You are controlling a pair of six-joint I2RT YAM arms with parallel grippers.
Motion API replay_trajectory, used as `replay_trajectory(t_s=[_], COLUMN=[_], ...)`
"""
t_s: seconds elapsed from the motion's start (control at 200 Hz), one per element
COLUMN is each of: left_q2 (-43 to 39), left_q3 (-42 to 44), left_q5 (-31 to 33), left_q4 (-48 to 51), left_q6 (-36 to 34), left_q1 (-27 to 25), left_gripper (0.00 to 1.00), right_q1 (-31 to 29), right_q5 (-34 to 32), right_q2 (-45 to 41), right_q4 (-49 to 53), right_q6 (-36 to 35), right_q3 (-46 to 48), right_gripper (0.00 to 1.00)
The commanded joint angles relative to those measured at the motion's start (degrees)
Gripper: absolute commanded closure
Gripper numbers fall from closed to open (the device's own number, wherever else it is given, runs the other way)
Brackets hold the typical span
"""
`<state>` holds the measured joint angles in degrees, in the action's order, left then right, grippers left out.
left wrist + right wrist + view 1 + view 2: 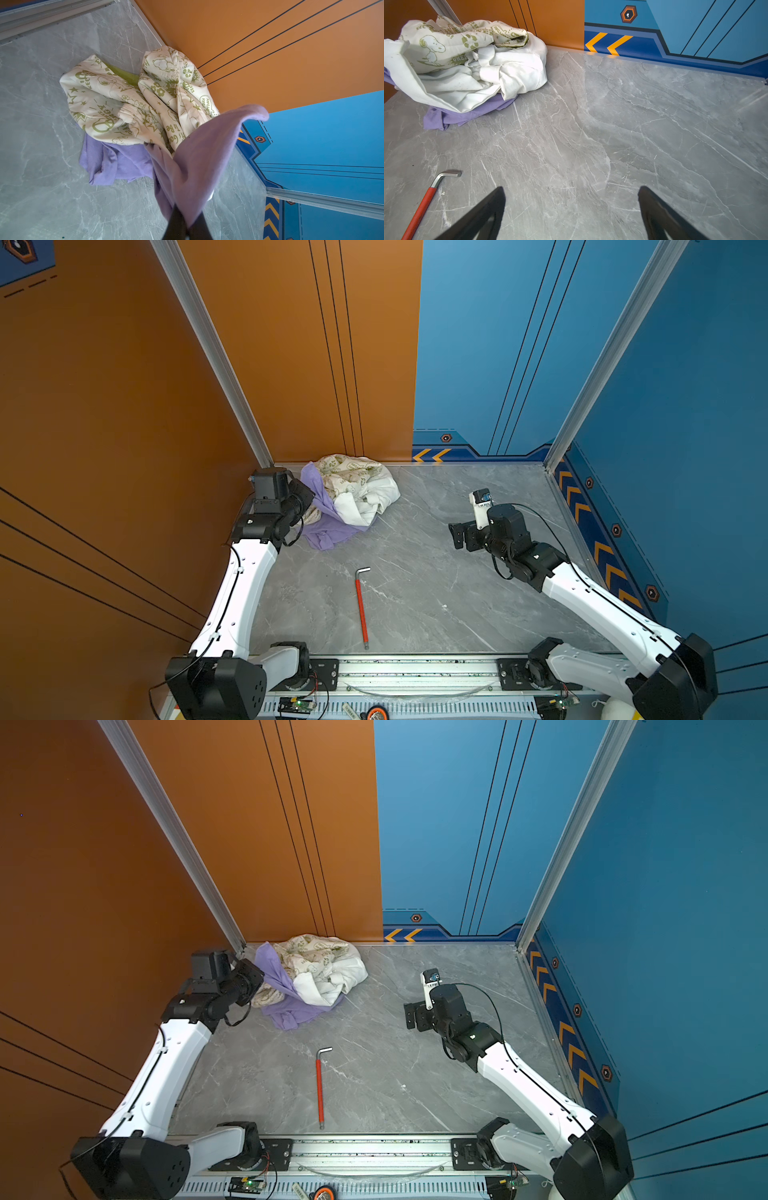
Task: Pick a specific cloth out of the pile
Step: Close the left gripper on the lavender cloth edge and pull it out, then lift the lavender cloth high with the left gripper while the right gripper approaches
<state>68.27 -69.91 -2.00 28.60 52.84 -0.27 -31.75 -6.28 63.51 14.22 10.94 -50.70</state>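
Left end effector (187, 227) is pressed together on a fold of the lavender cloth (199, 158). The left wrist view shows it pretty clearly: the fabric is bunched right in the pinch and that part is pulled up off the table (436, 572). The rest of the lavender cloth lies on the table at the bottom of the pile (353, 493), which sits in the far left corner right up against the orange wall (291, 364).

Stacked on it are a cream cloth (347, 475) with a green cartoon print and a plain white cloth (368, 502), the white one on the side facing the middle of the table. In both top views a lavender strip runs out from under the white cloth toward the left wrist, and a lavender flap pokes out on the near side of the heap.

Right end effector (572, 190) is spread wide with nothing in it, hovering over bare table on the right side, well apart from the pile.

There's also a hex key (360, 610) with a red handle lying by itself near the front middle of the table, not touching anything.
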Motion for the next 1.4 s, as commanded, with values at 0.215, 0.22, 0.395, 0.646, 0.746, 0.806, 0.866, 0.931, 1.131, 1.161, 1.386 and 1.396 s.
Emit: replay_trajectory(t_s=[0.215, 0.22, 0.395, 0.646, 0.746, 0.806, 0.866, 0.931, 1.131, 1.161, 1.386, 1.396], left_q2=[-4.09, -4.1, -5.0, -6.22, -6.05, -5.7, -5.61, -5.3, -4.14, -3.89, -1.4, -1.19], left_q3=[-2.52, -2.52, -2.94, -2.57, -1.36, -1.52, -2.1, -3.75, -10.94, -11.93, -20.17, -20.62], left_q5=[1.4, 1.39, 1.21, 2.63, 1.74, 1.58, 0.43, -1.53, -5.04, -5.71, -9.1, -9.3], left_q4=[-2.94, -2.94, -2.92, -4.06, -6.12, -6.19, -6.19, -6.14, -5.14, -5.13, -5.11, -5.13], left_q6=[-4.58, -4.63, -6.29, -11.19, -12.85, -13.11, -13.39, -15.15, -16.81, -16.79, -17.71, -17.78], left_q1=[-0.78, -0.78, -0.69, -0.43, -0.47, -0.44, -0.6, -0.69, -0.95, -1.0, -1.46, -1.48], left_gripper=[1.0, 1.0, 1.0, 1.0, 1.0, 1.0, 1.0, 1.0, 1.0, 1.0, 1.0, 1.0], right_q1=[-3.67, -3.8, -6.34, -6.66, -6.83, -7.08, -7.4, -8.03, -11.53, -11.9, -13.42, -13.45], right_q5=[-4.68, -4.74, -5.84, -5.7, -4.95, -4.99, -3.68, -3.07, -3.55, -3.3, -0.89, -0.74], right_q2=[-5.27, -5.3, -4.93, 2.47, 6.55, 8.68, 10.19, 11.34, 11.2, 11.25, 11.31, 11.36], right_q4=[-0.82, -0.75, 0.02, -2.77, -3.49, -3.65, -4.16, -3.81, -8.02, -7.84, -6.95, -6.99], right_q6=[3.18, 3.19, 3.02, -0.14, -1.29, -1.21, -1.4, -1.61, -0.57, -0.54, -0.71, -0.69], right_q3=[3.26, 3.2, 1.97, -2.92, -6.18, -7.84, -9.02, -10.44, -9.21, -9.44, -10.68, -10.72], right_gripper=[0.0, 0.0, 0.0, 0.0, 0.0, 0.0, 0.0, 0.0, 0.0, 0.0, 0.0, 0.0])
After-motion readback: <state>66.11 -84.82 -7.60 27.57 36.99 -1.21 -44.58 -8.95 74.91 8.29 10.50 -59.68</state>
